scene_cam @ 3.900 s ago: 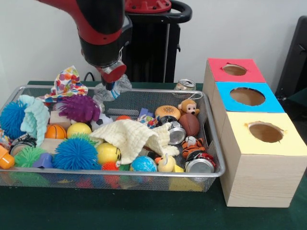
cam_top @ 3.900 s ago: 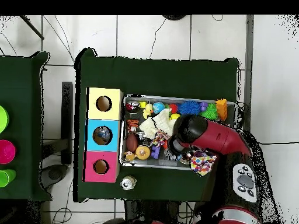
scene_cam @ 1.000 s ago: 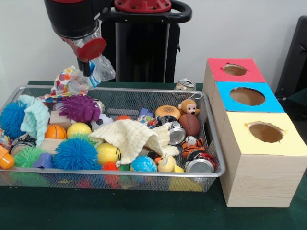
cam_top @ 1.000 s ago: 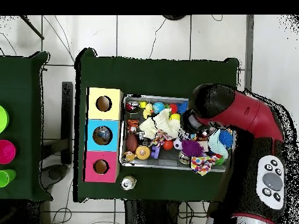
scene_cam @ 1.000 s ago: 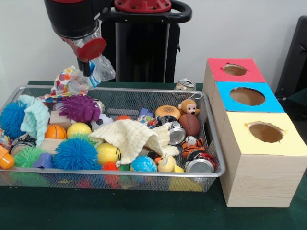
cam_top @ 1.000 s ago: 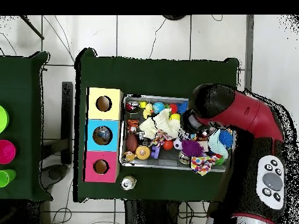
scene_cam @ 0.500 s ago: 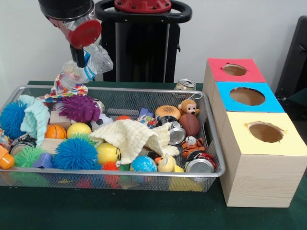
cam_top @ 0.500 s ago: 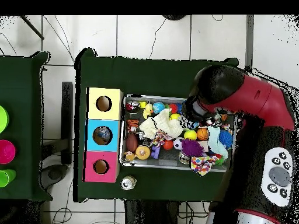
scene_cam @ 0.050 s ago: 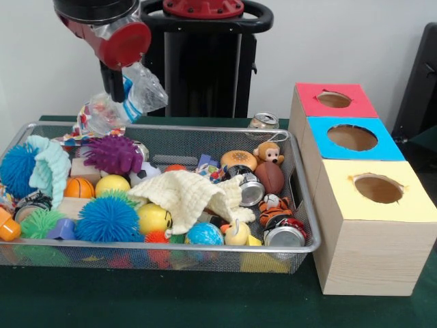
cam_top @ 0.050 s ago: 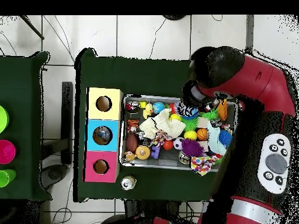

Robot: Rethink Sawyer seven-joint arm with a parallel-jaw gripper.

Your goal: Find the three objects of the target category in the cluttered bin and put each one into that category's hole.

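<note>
The gripper point(scene_cam @ 0.050 s ago: 115, 87) is clamped on a crushed clear plastic bottle point(scene_cam @ 0.050 s ago: 136, 92), holding it in the air above the near side of the wire bin point(scene_cam @ 0.050 s ago: 300, 205), left of its middle, well apart from the three boxes beside the bin's other end. Such a bottle is likely very light, thin-walled and springy: it should give under the fingers, and its smooth film could slip, so a hold across a crumpled fold looks safer than one on a bare rounded wall. Here the grip seems to sit near the bottle's middle, and the body hangs tilted down to the side. The bottle looks transparent and dented, with a bluish band of label and glints on its creases; through it a patterned cloth point(scene_cam @ 0.050 s ago: 95, 116) on the bin's far rim shows. In the overhead view the arm point(cam_top @ 0.050 s ago: 245, 76) covers the bottle. Which hole suits it cannot be told; the red hole point(scene_cam @ 0.050 s ago: 334, 100), blue hole point(scene_cam @ 0.050 s ago: 352, 137) and yellow hole point(scene_cam @ 0.050 s ago: 377, 188) all stand open.
</note>
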